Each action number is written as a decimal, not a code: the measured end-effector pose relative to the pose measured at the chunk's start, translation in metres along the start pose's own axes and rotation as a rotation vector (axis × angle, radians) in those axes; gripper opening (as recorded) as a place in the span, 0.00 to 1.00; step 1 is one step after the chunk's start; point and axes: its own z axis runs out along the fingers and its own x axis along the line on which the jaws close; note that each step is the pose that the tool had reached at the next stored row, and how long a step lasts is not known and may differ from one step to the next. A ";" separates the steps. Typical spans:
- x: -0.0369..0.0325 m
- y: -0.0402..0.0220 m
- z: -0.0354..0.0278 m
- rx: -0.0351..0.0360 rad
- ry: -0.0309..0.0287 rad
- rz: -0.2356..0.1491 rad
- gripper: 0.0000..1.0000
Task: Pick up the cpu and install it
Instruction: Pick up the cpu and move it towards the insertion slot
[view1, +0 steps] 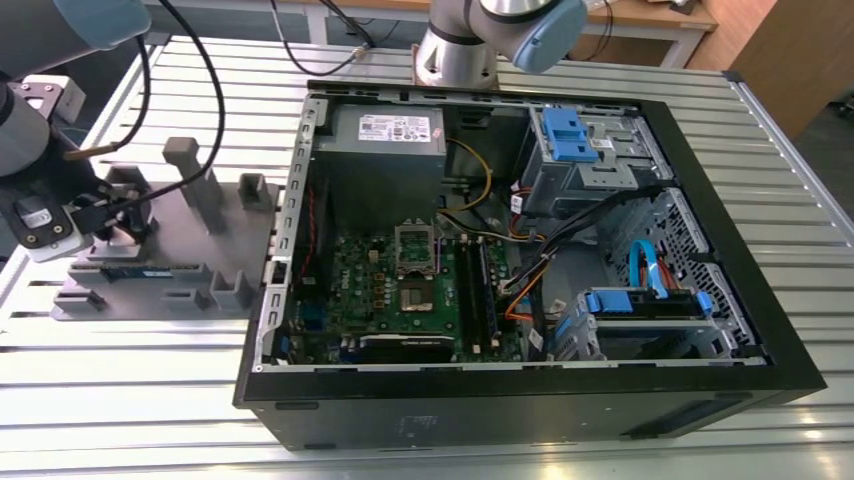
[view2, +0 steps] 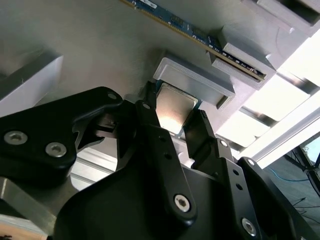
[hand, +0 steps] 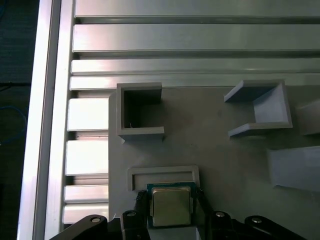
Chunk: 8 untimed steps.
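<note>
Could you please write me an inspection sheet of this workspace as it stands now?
Surface: slatted aluminium table, carrying a grey tray and an open computer case.
Job's things: cpu at the grey tray, silver top showing, next to a raised frame; motherboard exposed inside the computer case.
Clutter: memory stick held on the grey tray.
Grippers: end effector over the grey tray, shut on two opposite edges of the cpu.
Cables: black cables run down to the arm; coloured wires inside the computer case.
Surroundings: second arm's base beyond the computer case.
</note>
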 end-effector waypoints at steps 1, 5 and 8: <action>0.0000 0.0002 -0.0009 0.0000 0.0000 0.000 0.47; -0.0002 0.0010 -0.0050 0.0000 0.0000 0.000 0.47; -0.0002 0.0016 -0.0081 0.0001 0.0000 0.000 0.47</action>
